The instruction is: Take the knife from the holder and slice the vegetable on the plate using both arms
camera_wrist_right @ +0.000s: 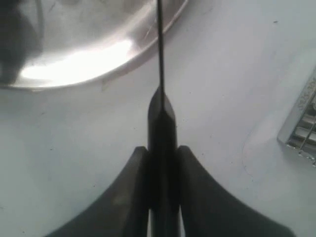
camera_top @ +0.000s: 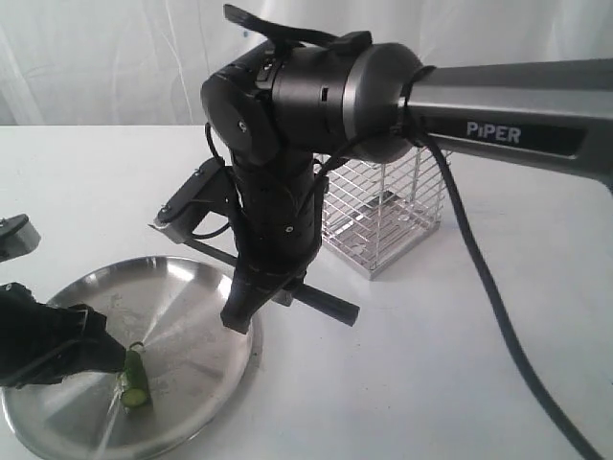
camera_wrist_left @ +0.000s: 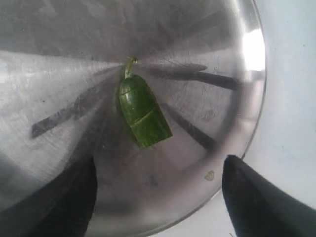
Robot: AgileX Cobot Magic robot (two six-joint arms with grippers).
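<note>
Right fingers [camera_wrist_right: 123,197]: clamped on the knife [camera_wrist_right: 162,123] handle; the blade, seen edge-on, reaches over the plate [camera_wrist_right: 74,64] rim.
Left fingers [camera_wrist_left: 256,197]: spread wide, gripping nothing, flanking the vegetable [camera_wrist_left: 143,116].
Vegetable: lies on the plate; only the left wrist view shows a cut line across it.
Holder [camera_top: 383,220]: on the counter [camera_top: 431,383], partly hidden by the right arm [camera_top: 287,192].

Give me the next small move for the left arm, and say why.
Probably ease the left gripper forward and close it on the vegetable. Its jaws stand open, short of the vegetable, which lies loose on the plate. The right gripper already has the knife clamped, with the blade reaching over the plate's rim.
</note>
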